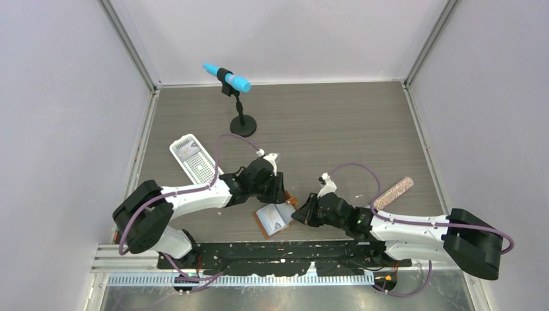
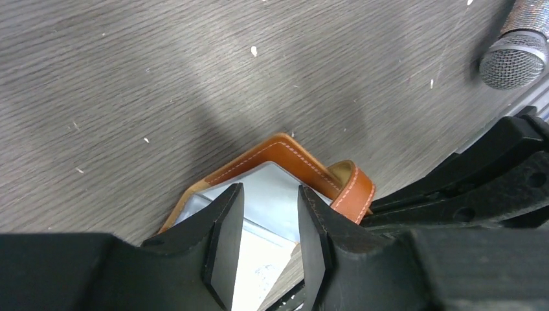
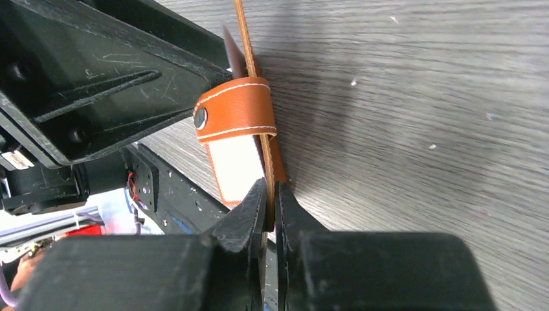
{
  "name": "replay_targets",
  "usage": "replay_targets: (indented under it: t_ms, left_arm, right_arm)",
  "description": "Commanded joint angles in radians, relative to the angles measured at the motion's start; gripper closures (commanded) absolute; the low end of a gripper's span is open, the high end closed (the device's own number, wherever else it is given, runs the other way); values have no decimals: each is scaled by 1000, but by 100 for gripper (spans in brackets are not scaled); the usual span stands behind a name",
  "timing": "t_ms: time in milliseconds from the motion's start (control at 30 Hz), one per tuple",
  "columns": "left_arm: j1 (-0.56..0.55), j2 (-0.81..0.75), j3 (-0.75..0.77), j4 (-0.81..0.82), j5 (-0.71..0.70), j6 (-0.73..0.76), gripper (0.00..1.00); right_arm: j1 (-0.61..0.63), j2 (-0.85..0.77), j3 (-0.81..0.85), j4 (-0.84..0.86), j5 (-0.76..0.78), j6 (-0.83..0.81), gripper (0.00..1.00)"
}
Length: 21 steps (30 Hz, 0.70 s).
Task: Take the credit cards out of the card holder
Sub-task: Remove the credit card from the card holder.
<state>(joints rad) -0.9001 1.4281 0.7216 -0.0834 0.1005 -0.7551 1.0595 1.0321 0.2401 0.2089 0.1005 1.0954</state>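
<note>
The tan-brown card holder (image 1: 274,219) lies open near the front edge, its pale blue pockets facing up. My left gripper (image 1: 281,192) is open just above it. In the left wrist view, the left gripper (image 2: 270,191) straddles the pale inner pocket (image 2: 280,214), and a whitish credit card (image 2: 264,267) shows between the fingers (image 2: 223,233). The leather rim (image 2: 285,150) and snap tab (image 2: 353,189) show beyond them. My right gripper (image 1: 302,213) is shut on the holder's right edge. In the right wrist view, the right gripper (image 3: 270,189) pinches the thin leather edge (image 3: 246,52) below the snap tab (image 3: 236,110).
A white perforated tray (image 1: 206,170) lies at the left with a pale card-like rectangle (image 1: 188,150) in it. A blue microphone on a black stand (image 1: 243,125) stands at the back. A glittery microphone (image 1: 394,192) lies to the right and also shows in the left wrist view (image 2: 516,59).
</note>
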Motion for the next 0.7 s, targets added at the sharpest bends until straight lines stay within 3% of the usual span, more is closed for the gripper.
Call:
replay_targets:
  t_ms: [0,333,500,667]
  left_arm:
    - [6,48,38,53,24,10,62]
    - [6,127,38,112,75,-9,62]
    - [6,149,53,97,72,6,62]
    - [6,150,50,98,70,3,62]
  right_arm:
    - [8,-47,-27,15,69,86,85]
    - [8,-166,43,-226,95,-2,47]
    - [8,-257,140,-417,118,-115,47]
    - [8,-273,175,-354,55,-229,56]
